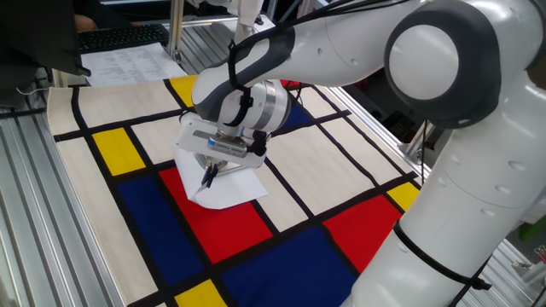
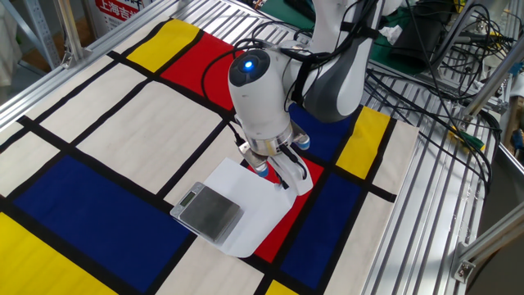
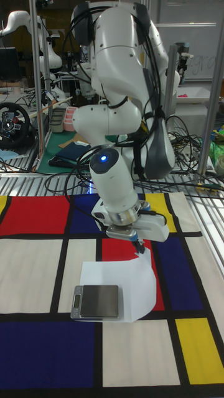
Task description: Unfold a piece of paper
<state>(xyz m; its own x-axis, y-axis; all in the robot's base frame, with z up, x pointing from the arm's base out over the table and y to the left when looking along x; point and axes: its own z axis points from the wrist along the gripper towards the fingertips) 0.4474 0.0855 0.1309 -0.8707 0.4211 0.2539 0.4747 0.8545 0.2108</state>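
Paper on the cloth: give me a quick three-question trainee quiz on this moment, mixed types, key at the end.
1. True or false: a small scale sits on the paper.
2. Which cloth colour block lies under the paper's edge nearest the gripper? A) yellow B) red C) green
3. Fill in: the gripper's tips meet the paper at its ____ edge, not a flat one.

Key
1. True; it rests on the end away from the gripper.
2. B, red.
3. Raised; the sheet curls up there. The jaws pinch it.
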